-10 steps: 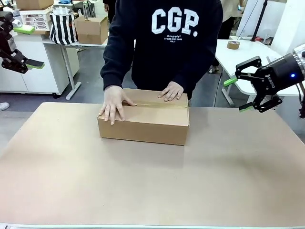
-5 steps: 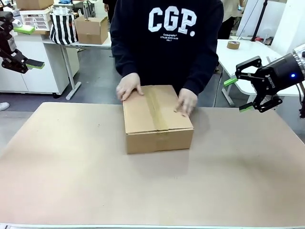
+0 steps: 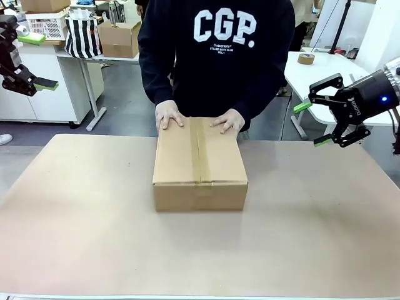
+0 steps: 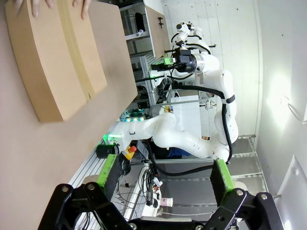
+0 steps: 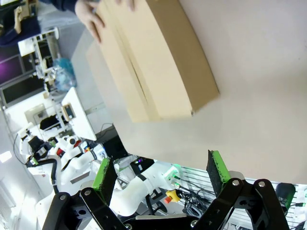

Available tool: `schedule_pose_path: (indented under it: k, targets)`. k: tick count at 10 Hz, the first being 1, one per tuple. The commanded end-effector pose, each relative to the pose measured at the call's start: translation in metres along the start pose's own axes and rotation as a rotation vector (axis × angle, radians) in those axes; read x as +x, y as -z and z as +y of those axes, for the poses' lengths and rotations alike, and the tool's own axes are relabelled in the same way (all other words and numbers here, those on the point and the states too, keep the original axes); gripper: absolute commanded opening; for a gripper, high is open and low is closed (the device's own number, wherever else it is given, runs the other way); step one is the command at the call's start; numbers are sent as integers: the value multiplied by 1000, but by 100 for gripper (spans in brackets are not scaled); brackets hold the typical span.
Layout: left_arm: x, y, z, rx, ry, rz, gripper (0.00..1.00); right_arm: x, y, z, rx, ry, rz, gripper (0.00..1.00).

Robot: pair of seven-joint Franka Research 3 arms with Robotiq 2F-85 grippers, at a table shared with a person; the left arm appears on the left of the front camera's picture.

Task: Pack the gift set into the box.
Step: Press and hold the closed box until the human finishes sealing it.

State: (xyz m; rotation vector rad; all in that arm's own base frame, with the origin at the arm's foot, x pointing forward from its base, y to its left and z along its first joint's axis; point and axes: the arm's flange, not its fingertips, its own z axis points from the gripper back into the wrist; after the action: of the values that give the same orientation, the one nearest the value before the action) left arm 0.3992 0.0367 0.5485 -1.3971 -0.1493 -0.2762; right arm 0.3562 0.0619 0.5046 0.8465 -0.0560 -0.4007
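Cardboard box [image 3: 200, 159] taped shut under person's hands [image 3: 169, 115]; we see left gripper [image 3: 39, 61] and right gripper [image 3: 312, 124] released, reaching in risks collision

Bright, even indoor light; soft shadow by the box [image 3: 200, 169]; wrist views bow at edges.
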Motion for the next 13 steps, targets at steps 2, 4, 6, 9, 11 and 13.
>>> schedule_pose_path:
  k: [2,4,6,9,11,13]
  targets:
    - [-2,-1,1,15,5,10,100,4,-2,-2,-3,-29,3,100]
    - [-2,-1,1,15,5,10,100,4,-2,-2,-3,-29,3,100]
    - [-2,-1,1,15,5,10,100,0,0,0,0,0,0,100]
    - [3,8,1,13,85,34,100,1,11,14,-53,-75,-53,100]
    - [8,25,5,36,181,97,100,1,29,36,-101,-213,-64,100]
    - [9,31,9,32,211,153,100,1,33,40,-75,-243,-65,100]
